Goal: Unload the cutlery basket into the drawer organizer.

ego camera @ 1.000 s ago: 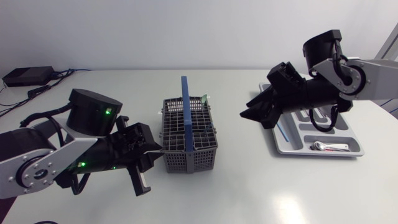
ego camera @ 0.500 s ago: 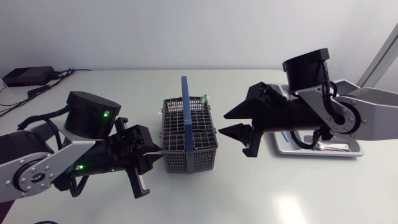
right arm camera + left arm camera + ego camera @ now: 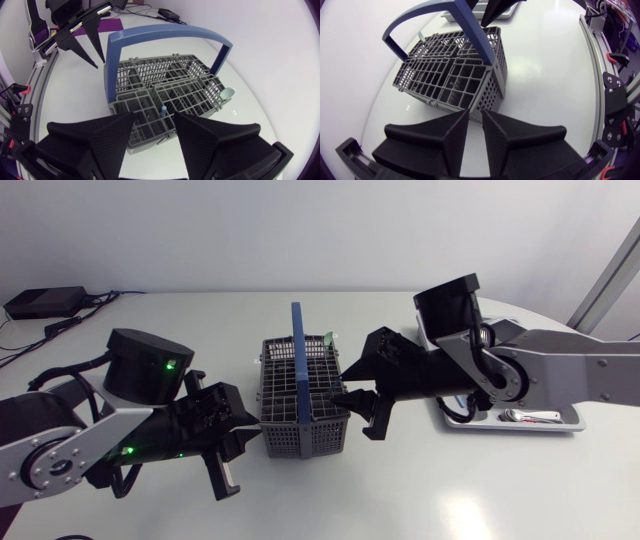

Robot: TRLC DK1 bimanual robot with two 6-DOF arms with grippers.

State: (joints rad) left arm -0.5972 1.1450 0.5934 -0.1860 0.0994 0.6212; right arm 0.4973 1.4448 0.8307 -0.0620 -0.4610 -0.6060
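Nearest, on the white worktop (image 3: 450,490), the left hand (image 3: 243,438) sits low just beside the basket (image 3: 300,408), at the wall facing the left arm. Its fingers stand close, with only a narrow gap between them, and hold nothing. Their tips point at the mesh, and I cannot tell whether they touch it. The grey basket stands upright in the middle of the worktop, its blue handle (image 3: 297,350) arching over it. On the other side the right hand (image 3: 354,408) is at the rim of the opposite wall, fingers spread wide and empty. In the right wrist view a blue-tipped piece (image 3: 163,109) stands upright in a compartment just ahead of that hand, and a pale green piece (image 3: 227,93) pokes out at a corner of the basket further off. Beyond the right arm, well apart from the basket, the grey organizer (image 3: 572,420) lies flat, with a white piece (image 3: 530,416) in the compartment along its near edge; the arm hides much of the rest of it
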